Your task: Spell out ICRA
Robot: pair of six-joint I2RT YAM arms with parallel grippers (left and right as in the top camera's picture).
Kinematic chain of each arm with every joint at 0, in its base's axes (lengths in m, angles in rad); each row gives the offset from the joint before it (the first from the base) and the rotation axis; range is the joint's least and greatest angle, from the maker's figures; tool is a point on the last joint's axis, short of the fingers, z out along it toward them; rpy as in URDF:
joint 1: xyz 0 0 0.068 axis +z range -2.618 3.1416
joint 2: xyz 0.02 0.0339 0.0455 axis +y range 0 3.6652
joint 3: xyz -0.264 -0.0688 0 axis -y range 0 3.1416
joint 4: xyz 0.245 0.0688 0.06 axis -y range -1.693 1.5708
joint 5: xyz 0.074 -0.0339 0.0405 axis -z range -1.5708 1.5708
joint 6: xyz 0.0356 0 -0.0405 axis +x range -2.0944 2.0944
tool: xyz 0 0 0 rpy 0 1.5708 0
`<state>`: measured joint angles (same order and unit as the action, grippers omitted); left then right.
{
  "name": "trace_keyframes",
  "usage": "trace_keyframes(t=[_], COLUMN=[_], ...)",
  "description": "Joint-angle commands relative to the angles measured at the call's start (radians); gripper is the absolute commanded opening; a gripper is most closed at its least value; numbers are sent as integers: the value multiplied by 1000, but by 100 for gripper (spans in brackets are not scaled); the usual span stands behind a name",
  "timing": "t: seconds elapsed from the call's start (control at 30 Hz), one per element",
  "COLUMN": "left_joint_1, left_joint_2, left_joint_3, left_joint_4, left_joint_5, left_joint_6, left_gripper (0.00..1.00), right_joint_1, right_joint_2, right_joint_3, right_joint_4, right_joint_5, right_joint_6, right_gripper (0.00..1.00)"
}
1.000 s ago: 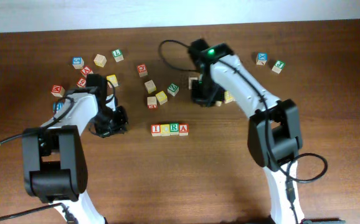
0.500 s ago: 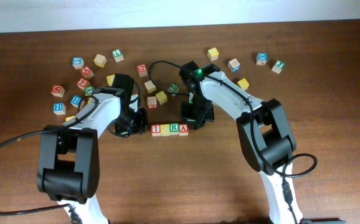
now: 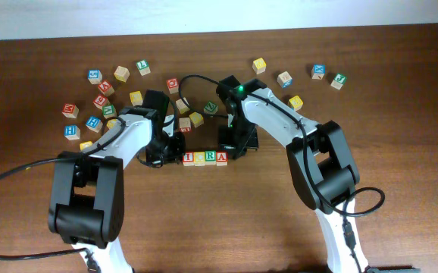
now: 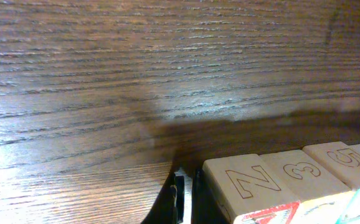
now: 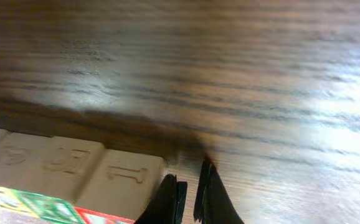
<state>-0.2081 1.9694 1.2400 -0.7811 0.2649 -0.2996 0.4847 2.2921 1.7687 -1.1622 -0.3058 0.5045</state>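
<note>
Glossy grained wood table (image 4: 105, 74), matt wooden cubes (image 4: 250, 182)

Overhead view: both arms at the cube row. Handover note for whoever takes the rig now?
Left end effector: shut, empty, at the row's left end beside the I cube.
Right end effector: shut, empty, at the right end beside the A cube.
Row, mid-table: I, yellow C cube (letter barely legible), R cube, A, side by side.
Done: all four placed in order.
Left: probably just back both arms off without nudging the row. Can't confirm contact with the end cubes.
</note>
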Motion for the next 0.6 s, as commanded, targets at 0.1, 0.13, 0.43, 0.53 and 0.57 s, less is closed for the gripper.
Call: trace_keyframes(t=[0.1,0.13,0.43,0.53,0.57], left_joint_1=[90,117,261,263,263], left_joint_2=[14,14,14,14,14], left_joint_3=[16,18,18,18,18], left_joint_4=[-25,-35,-78,-87,-88], left_joint_5=[-26,-26,-25,-25,-25], left_joint_6=[-10,-10,-14,-14,-14], left_gripper=[0,0,0,0,0], right_joint_1=[-54,-54,88,119,124], right_joint_2=[3,3,3,3,3], right_joint_3=[67,72,71,60,54], right_joint_4=[-139,-180,-243,-178,-160], right_joint_5=[63,53,41,50,52], right_joint_6=[-47,-63,-34,27,36], right_gripper=[4,4,4,4,4])
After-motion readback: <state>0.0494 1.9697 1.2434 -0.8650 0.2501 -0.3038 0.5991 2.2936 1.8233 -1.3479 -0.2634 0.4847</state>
